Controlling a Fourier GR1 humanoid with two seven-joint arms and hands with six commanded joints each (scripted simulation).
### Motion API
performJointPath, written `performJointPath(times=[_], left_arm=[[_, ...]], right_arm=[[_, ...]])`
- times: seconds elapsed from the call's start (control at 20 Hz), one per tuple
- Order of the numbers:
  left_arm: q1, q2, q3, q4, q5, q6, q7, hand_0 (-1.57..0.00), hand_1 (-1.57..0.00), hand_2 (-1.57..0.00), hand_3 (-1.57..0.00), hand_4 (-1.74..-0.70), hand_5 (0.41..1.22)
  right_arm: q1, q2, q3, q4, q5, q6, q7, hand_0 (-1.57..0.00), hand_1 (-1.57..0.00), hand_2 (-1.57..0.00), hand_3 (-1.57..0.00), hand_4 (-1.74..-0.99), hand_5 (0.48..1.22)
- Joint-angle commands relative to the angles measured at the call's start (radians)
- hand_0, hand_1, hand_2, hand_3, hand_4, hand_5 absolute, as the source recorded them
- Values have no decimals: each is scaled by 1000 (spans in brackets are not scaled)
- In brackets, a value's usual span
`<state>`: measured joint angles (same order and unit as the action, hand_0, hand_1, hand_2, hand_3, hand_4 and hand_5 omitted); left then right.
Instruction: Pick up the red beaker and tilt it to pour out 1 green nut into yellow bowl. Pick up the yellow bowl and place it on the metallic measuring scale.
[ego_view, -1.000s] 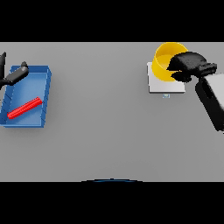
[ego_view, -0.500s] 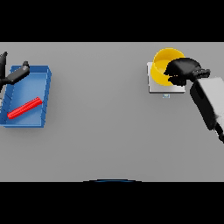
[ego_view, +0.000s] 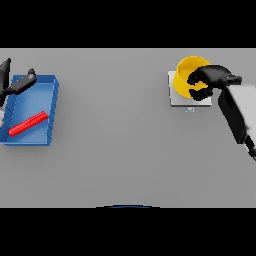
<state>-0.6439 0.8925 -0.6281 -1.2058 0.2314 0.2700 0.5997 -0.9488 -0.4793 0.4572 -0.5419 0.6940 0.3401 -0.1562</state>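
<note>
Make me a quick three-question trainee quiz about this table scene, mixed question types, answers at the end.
1. True or false: the red beaker stands upright on the metallic scale.
2. Multiple choice: the right hand is at A) the blue tray, B) the yellow bowl, C) bare table.
3. Fill in: the left hand shows at the tray's far ____ corner.

Key
1. False: it lies on its side in the blue tray.
2. B: its fingers curl over the bowl's rim, with the bowl over the scale.
3. left
</note>
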Motion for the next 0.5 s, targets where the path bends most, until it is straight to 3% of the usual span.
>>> performJointPath(times=[0.0, 0.2, 0.45], left_arm=[[-2, 2, -2, 0, -5, -1, -4, 1, 1, 1, 1, -806, 738], [-5, -10, 1, 16, -3, -2, -27, 1, 1, 1, 1, -812, 736], [-10, -6, 6, 6, 1, 4, -9, 1, 1, 1, 1, -821, 734]], right_arm=[[0, -5, 2, 8, 1, 4, -19, -399, -354, -518, -604, -1410, 821], [-11, 7, 19, 28, 16, 5, -50, -163, -144, -288, -475, -1356, 755], [-20, 7, 31, 51, 31, 16, -53, -53, -47, -115, -348, -1308, 733]])
